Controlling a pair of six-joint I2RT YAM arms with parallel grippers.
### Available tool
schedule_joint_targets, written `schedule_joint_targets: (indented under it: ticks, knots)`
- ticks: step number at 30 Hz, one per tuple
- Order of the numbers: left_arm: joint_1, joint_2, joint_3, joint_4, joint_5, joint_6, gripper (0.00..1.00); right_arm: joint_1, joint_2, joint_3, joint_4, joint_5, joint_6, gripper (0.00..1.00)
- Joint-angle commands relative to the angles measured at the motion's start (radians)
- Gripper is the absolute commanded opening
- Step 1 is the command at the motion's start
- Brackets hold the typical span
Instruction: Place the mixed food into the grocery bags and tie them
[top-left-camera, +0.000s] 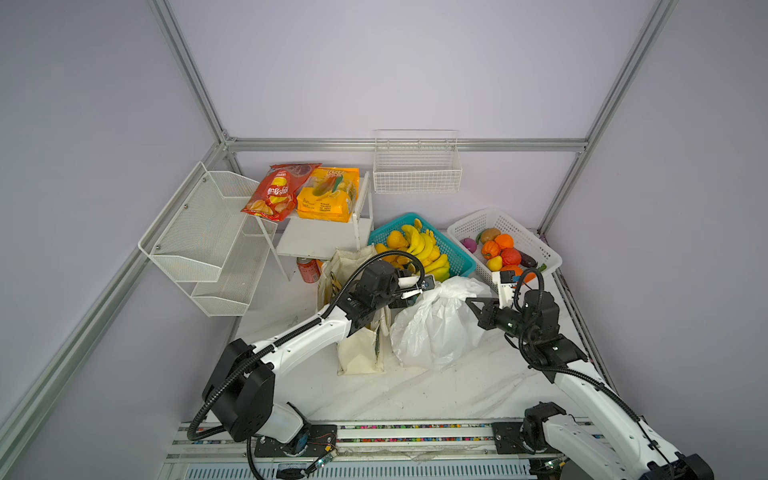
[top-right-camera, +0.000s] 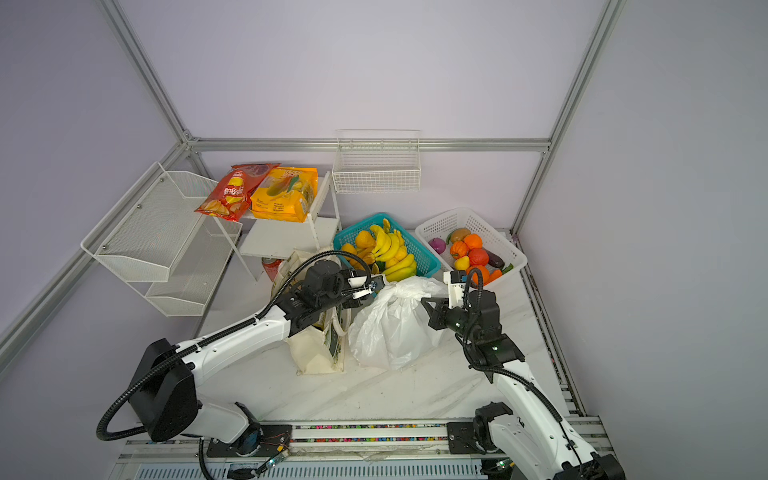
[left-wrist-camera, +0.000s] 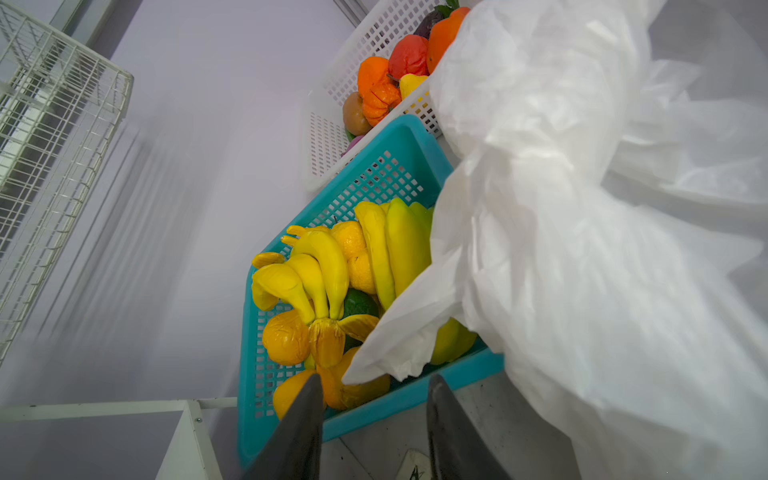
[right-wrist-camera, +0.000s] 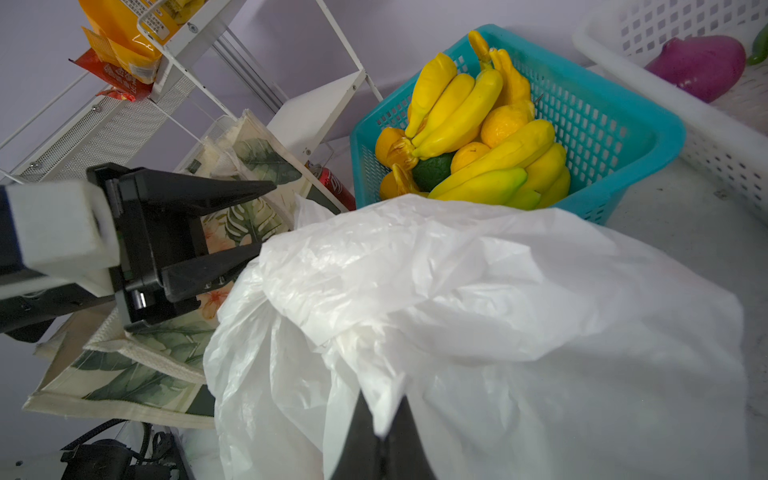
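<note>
Since the right pincer (right-wrist-camera: 380, 419) is clamped on one edge of the white plastic bag (top-left-camera: 432, 328), which sits on the bench (top-left-camera: 436, 395) beside the canvas tote (top-left-camera: 359, 353), that edge seems held ready for tying; the left pincer (left-wrist-camera: 376, 378), jaws apart, faces another flap, gripping nothing.

plastic bag (top-left-camera: 432, 328): wht | tote (top-left-camera: 359, 353): cream, grn leaf print | bananas (top-left-camera: 419, 249): yel | basket (left-wrist-camera: 399, 129): teal

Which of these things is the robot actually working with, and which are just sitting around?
Part of the job: white plastic bag, canvas tote, bananas, left gripper (open), right gripper (pinching the plastic bag).

Just lying about: red chip bag, orange-yellow packet, red can, wire wall basket, mesh shelf, toy eggplant.
</note>
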Motion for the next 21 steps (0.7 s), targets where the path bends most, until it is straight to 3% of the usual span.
schedule_joint_targets:
  ticks: [1, 12, 21]
  knots:
    - [0.003, 0.035, 0.111, -0.037, -0.011, 0.068, 0.44, -0.006, 0.002, 0.022, 0.031, -0.019, -0.014, 0.00]
    - [0.014, 0.127, 0.215, -0.075, 0.031, 0.119, 0.61, -0.006, 0.006, 0.027, 0.036, -0.033, -0.020, 0.00]
    - [0.028, 0.195, 0.335, -0.262, 0.164, 0.176, 0.56, -0.006, 0.003, 0.039, 0.018, -0.021, -0.036, 0.00]
